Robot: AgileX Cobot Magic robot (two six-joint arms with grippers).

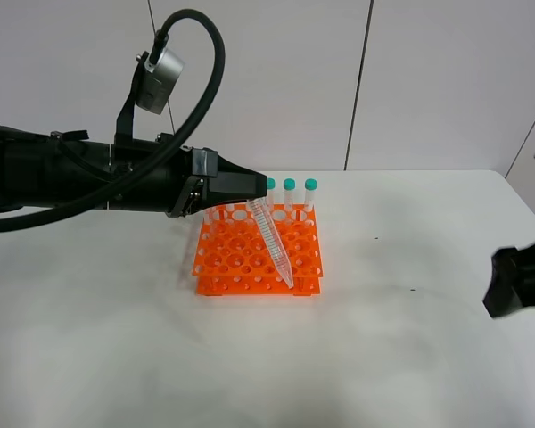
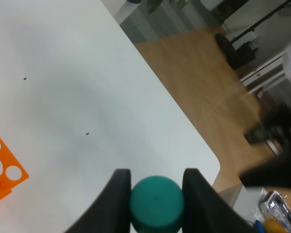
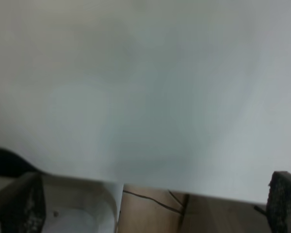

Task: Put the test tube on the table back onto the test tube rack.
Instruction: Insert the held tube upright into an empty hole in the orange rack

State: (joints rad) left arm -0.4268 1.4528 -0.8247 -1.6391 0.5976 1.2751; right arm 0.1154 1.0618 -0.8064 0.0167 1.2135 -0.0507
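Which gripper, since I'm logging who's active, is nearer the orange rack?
Left. The left gripper hangs over the test tube rack, holding the test tube; the right gripper sits far off to its right.

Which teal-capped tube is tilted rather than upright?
The tube in the left claw, slanting over the orange rack; the other tubes stand upright along its back row.

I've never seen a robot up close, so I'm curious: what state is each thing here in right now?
left gripper: shut on the test tube's teal cap.
test tube: capped, held off the table, tilted, tip down at the rack's front right.
test tube rack: flat on the table, most holes empty.
three other capped tubes: upright in the rack's back row.
right gripper: open, empty.
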